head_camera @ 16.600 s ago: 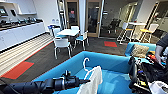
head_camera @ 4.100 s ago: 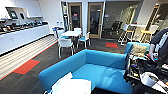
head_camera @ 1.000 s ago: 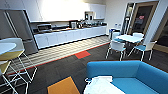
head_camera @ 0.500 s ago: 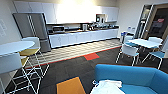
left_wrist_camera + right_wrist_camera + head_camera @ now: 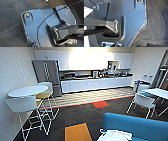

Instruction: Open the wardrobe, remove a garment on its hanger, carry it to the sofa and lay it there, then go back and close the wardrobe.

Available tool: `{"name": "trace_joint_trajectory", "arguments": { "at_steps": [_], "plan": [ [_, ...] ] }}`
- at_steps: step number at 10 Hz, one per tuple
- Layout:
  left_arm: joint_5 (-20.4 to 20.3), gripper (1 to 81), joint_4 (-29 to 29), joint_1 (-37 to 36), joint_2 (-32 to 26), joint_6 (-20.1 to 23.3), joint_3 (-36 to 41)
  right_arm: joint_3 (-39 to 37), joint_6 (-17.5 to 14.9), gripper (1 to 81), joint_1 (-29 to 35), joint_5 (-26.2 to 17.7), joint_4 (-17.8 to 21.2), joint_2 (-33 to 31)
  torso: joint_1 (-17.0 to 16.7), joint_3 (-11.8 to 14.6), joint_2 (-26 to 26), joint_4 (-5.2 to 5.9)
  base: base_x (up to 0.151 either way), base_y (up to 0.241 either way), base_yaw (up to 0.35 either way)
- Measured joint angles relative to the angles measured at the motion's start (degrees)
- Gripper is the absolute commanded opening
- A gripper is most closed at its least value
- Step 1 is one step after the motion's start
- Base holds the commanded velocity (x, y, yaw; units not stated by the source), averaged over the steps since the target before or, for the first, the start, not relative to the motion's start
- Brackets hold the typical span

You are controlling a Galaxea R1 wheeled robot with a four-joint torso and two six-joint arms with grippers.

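Your white T-shirt (image 5: 115, 135) already lies on the blue sofa (image 5: 140, 125), near right in the head view. I cannot tell the state of either gripper's fingers. You face the far kitchen counter (image 5: 96, 82).

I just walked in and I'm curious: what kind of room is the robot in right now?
Most likely an office break room or shared kitchen lounge. A run of white cabinets sits above a counter with appliances, a steel fridge stands beside it, and there are café tables with stools plus a blue sofa.
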Motion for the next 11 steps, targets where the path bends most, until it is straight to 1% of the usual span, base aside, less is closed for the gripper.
{"name": "trace_joint_trajectory", "arguments": {
  "at_steps": [2, 4, 6, 8, 11],
  "plan": [
    [-0.3, 81.1, 0.0, 0.7, -0.2, 0.0, -0.4, 0.1, 0.3, 81.1, -0.4, 0.1, 1.2, -1.9, 0.0, 0.0, 0.0, 0.00, 0.000, 0.000, 0.308],
    [-0.4, 81.1, -0.1, 1.4, -0.7, 0.0, -3.5, 0.0, 0.3, 81.1, -0.6, 0.2, 2.2, -3.4, 0.0, 0.0, 0.0, 0.00, 0.000, 0.000, 0.308],
    [-0.2, 81.1, -0.1, 1.8, -1.0, 0.0, -4.7, 0.2, 0.3, 81.1, -0.6, 0.4, 2.3, -2.8, 0.0, 0.0, 0.0, 0.00, 0.000, 0.000, 0.308],
    [-0.1, 81.1, -0.1, 1.8, 0.1, 0.0, -4.6, 0.2, 0.3, 81.1, -0.6, 0.4, 2.3, -2.8, 0.0, 0.0, 0.0, 0.00, 0.000, 0.000, 0.308],
    [0.9, 81.1, 0.0, 1.8, 0.5, 0.0, -4.6, 0.2, 0.3, 81.1, -0.8, 0.4, 3.0, -2.8, 0.0, 0.0, 0.0, 0.00, 0.000, 0.000, 0.308]
  ]
}}
